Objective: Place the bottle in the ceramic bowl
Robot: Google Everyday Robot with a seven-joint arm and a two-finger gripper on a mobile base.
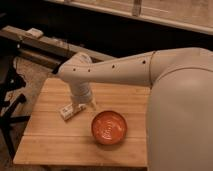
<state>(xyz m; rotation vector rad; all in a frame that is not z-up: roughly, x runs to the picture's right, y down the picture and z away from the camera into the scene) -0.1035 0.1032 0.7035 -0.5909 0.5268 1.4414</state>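
We see the bottle [70, 111] lying on its side on the wooden tabletop [55, 145], left of the middle, its long axis slanting from lower left to upper right. The ceramic bowl [109, 127] stands upright to its right and a little nearer the front edge, near the bottle but apart from it, and nothing lies in it. The arm [115, 67] reaches in from the right and turns down at the wrist, so the tool [84, 105] hangs over the bottle's right end. We cannot tell whether it touches the bottle, but it is set part open and holds nothing. We judge the bottle to be light and fairly stiff, with smooth rounded sides that could roll on the tabletop or slip out of an off-centre squeeze. As it lies, we would take it across its short width near the middle of its length, closing the tool square to the long axis so that it does not pivot. The bowl looks hard and glossy, so we would lower the bottle in rather than drop it. The bottle is shorter than the bowl is wide and should lie inside without hanging over the rim. Its label [68, 112] is pale with dark marks, but we can read no word or brand there, nor any writing elsewhere.
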